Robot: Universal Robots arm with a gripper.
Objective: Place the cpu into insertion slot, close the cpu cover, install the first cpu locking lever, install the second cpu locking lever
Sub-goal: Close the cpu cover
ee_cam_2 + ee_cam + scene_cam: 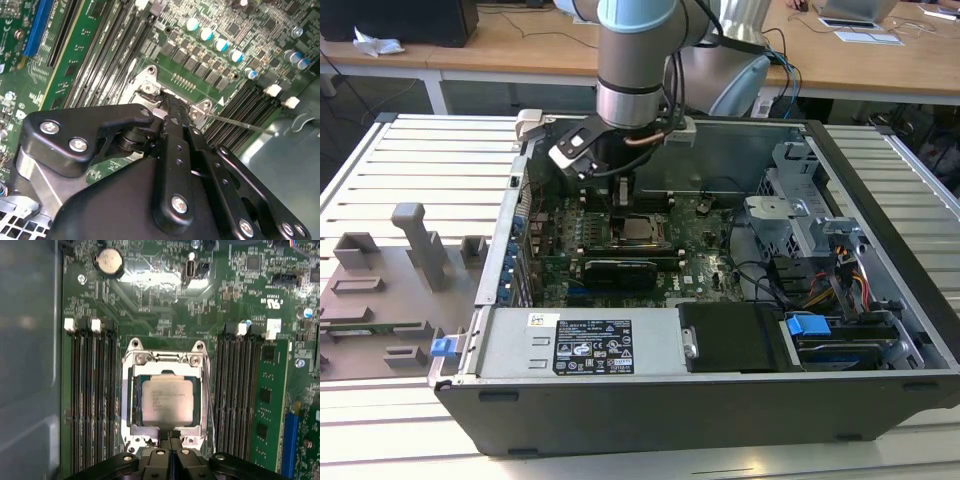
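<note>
cpu (166, 401): seated flat in slot (135, 402) | cover (127, 390): down, framing cpu | gripper (170, 436): fingers together, nothing held, tips at one cover edge, likely forming one pushing point | lever (235, 123): thin wire beside cover, latching unclear

I log an open computer case (650, 405) on the slatted worktop (430, 150) — grey fixtures (415, 240) lie by its edge at the exterior view's left. Inside the case: a labelled metal box (590, 345) against the near wall — and a coin battery (109, 262).
</note>
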